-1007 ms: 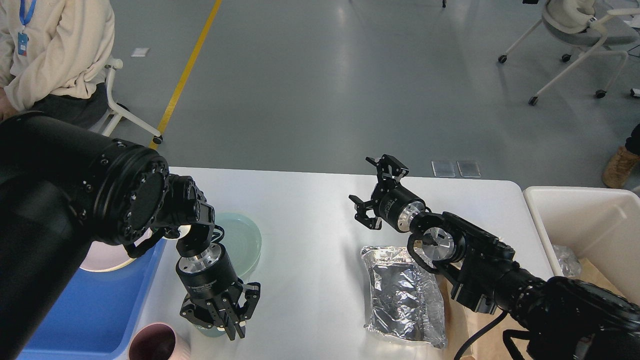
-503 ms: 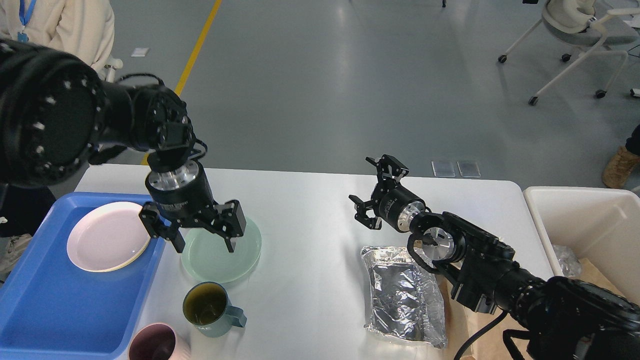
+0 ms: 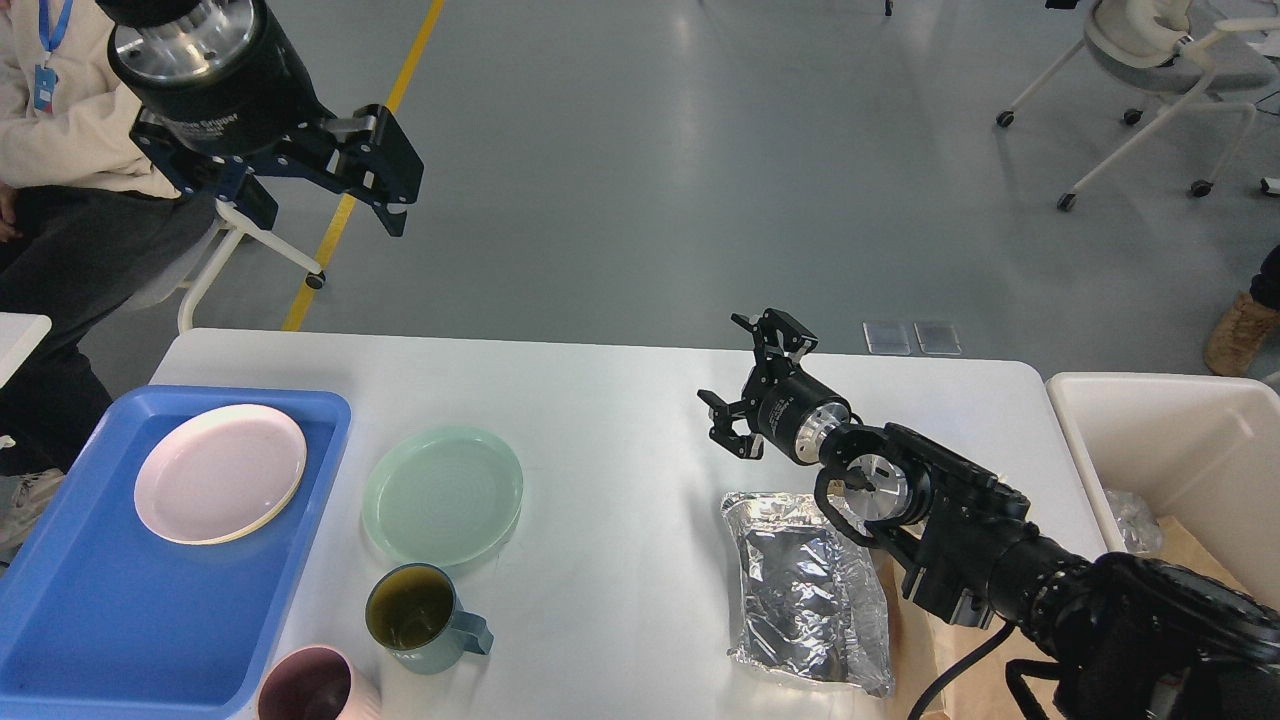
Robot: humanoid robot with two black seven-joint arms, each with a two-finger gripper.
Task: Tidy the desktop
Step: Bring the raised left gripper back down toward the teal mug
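The white desktop [image 3: 620, 420] holds a blue tray [image 3: 90, 610] at the left with a pink plate [image 3: 220, 472] in it. A pale green plate [image 3: 443, 494] lies beside the tray. A teal mug [image 3: 415, 610] and a pink cup [image 3: 310, 688] stand near the front edge. A crumpled silver foil bag [image 3: 805, 585] lies right of centre. My left gripper [image 3: 322, 188] is open and empty, raised high above the table's far left. My right gripper [image 3: 755, 385] is open and empty, well above the desktop behind the foil bag.
A cream-white bin [image 3: 1170, 450] stands off the right end with foil and brown paper inside. A seated person [image 3: 70, 130] is at the far left. A wheeled chair [image 3: 1150, 60] stands far right on the grey floor. A yellow floor line [image 3: 370, 150] runs behind.
My left gripper has risen from low beside the teal mug, past the green plate, to high above the table. It holds nothing. The right arm has not moved.
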